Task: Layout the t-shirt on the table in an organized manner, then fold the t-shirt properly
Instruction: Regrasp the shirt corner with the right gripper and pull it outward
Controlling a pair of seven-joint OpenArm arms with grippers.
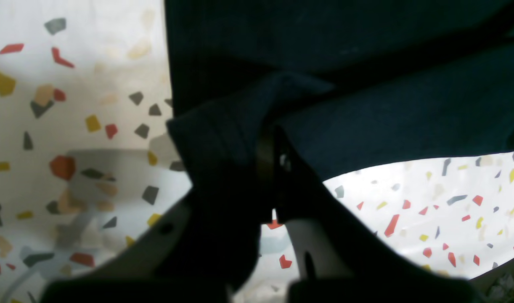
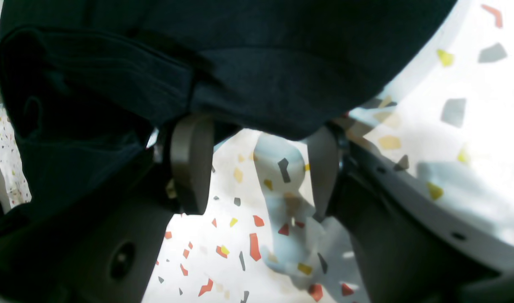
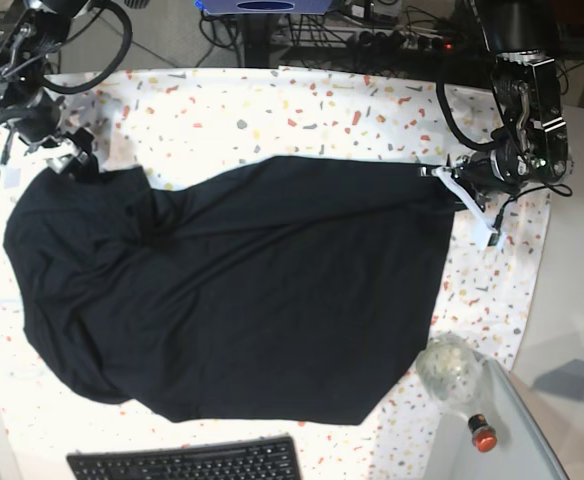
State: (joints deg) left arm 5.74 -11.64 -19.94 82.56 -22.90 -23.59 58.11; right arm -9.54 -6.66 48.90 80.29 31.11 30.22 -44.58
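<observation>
The black t-shirt [image 3: 242, 290] lies spread across most of the speckled table [image 3: 272, 110], wrinkled and uneven at its edges. At the shirt's right edge in the base view, my left gripper [image 3: 440, 173] is shut on the fabric. The left wrist view shows that gripper [image 1: 274, 168] pinching a fold of the t-shirt [image 1: 366, 105] just above the cloth. My right gripper [image 3: 77, 165] is at the shirt's far left corner. In the right wrist view this gripper [image 2: 257, 164] stands open, and the t-shirt [image 2: 261, 63] drapes over its fingertips [image 2: 192, 164] without being pinched.
A black keyboard [image 3: 187, 462] lies at the table's near edge. A crumpled clear object [image 3: 450, 368] and a small red-capped item [image 3: 482, 430] sit near the right front corner. A plain grey side surface [image 3: 572, 330] borders the right, and cables run along the back.
</observation>
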